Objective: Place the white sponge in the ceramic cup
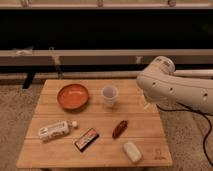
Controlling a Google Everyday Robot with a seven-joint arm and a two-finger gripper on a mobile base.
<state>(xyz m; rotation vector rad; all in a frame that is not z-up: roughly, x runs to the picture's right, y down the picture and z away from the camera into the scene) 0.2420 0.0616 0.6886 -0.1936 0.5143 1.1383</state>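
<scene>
- ceramic cup (109, 95): white, upright, on the wooden desk (145, 125) toward its back edge; the inside can't be made out.
- white sponge (132, 151): lies flat on the desk, front-right of the cup and well apart from it, near the desk's front edge. Nothing touches it.
- end effector (146, 104): right of the cup, over the desk's right-back edge, mostly hidden under the robot arm (175, 87); open or closed: cannot tell. It is well apart from the sponge.
- orange bowl (73, 96): just left of the cup, not touching.
- brown oval thing (120, 129): in front of the cup, between cup and sponge.
- dark packet (86, 139): front-left of the cup.
- white tube (56, 130): further front-left of the cup, lying on its side, cap end nearer the cup.
</scene>
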